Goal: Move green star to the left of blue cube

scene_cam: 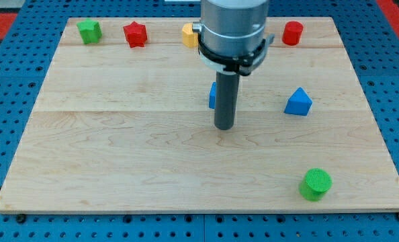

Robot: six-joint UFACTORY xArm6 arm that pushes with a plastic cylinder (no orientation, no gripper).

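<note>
The green star (89,31) sits at the view's top left corner of the wooden board (119,154). The blue cube (213,95) is near the board's middle, mostly hidden behind my rod; only a sliver shows at the rod's left. My tip (224,126) rests on the board just below the blue cube, far to the right of and below the green star.
A red star (136,33) lies right of the green star. A yellow block (189,34) is partly hidden behind the arm. A red cylinder (292,33) is at the top right, a blue triangular block (298,102) at the right, a green cylinder (316,184) at the bottom right.
</note>
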